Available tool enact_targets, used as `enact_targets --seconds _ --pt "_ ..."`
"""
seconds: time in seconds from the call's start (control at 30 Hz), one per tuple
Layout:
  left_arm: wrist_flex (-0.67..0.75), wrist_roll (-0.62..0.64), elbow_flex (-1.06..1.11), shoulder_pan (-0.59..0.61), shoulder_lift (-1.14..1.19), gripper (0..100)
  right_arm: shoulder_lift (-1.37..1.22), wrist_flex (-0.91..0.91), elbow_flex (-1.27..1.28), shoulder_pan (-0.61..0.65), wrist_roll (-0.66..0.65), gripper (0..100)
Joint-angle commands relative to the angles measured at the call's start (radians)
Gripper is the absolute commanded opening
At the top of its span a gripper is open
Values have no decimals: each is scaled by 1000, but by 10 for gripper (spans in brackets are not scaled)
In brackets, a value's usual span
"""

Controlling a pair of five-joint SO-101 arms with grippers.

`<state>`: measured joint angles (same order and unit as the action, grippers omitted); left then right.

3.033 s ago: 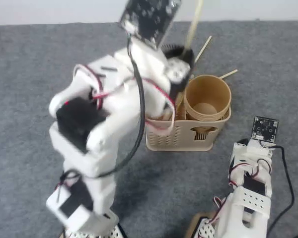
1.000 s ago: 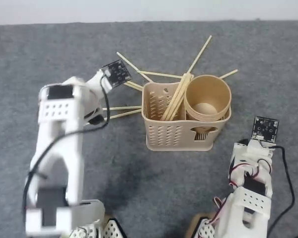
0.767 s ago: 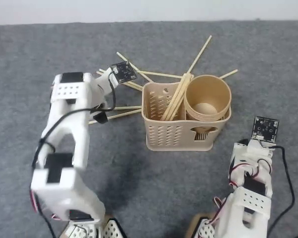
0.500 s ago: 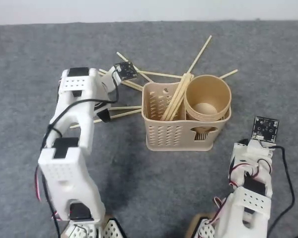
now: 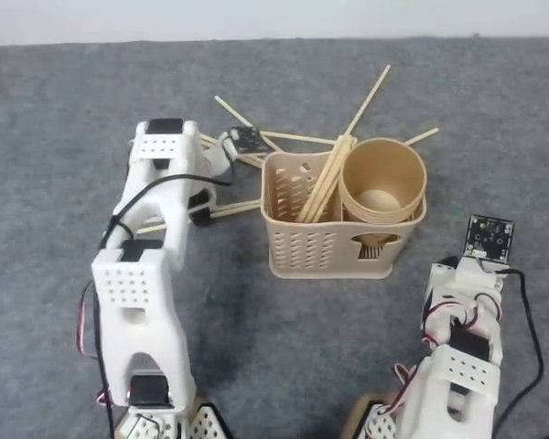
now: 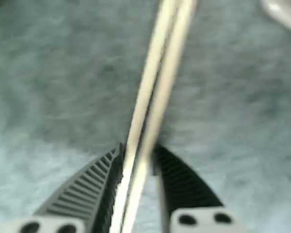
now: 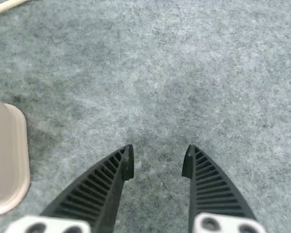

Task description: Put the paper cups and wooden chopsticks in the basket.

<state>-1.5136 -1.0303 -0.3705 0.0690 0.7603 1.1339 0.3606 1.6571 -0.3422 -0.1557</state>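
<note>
Chopsticks (image 6: pixel 156 92) (a pair) sit gripped in left pincer (image 6: pixel 138 154); right pincer (image 7: pixel 157 162) hangs released above carpet (image 7: pixel 208 73).

You are at a robot test bench: two white arms (image 5: pixel 137 302) with exposed wiring (image 5: pixel 84 334) stand on a felt-covered table (image 5: pixel 55 274).

Matt plastic basket (image 5: pixel 320 249), bare wooden chopsticks (image 6: pixel 157 87), rough grey cloth (image 5: pixel 64 137)

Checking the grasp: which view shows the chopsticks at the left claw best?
Left wrist view: the two chopsticks run side by side, close up, into the left claw. The high view shows them partly under that arm, beside the basket. The right wrist view faces carpet elsewhere.
</note>
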Motion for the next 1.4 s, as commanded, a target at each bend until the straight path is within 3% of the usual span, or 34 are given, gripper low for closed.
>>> enact_targets --seconds 0.0,0.13,0.27,0.5,0.73,0.93,1.03,1.23,1.37 --pt "-97 -32 -99 -26 26 10 13 -4 21 7 -15 177" --pt "-235 -34 -222 -20 9 12 13 -4 21 7 -15 177" --pt "-242 -26 -271 11 -86 12 13 -2 21 7 -15 177" --pt "-241 8 -211 5 -387 11 13 -1 21 7 -15 177" --pt "-239 29 -82 -100 -677 11 13 -1 21 7 -15 177" --pt "-201 341 -74 -285 -965 11 13 -1 21 7 -15 177" --pt "-107 620 -73 -374 -1105 11 13 -1 21 7 -15 177" --pt "155 1137 27 -439 -1266 11 13 1 21 7 -15 177" --pt "267 1204 234 -450 -1284 11 13 1 21 5 -15 177"
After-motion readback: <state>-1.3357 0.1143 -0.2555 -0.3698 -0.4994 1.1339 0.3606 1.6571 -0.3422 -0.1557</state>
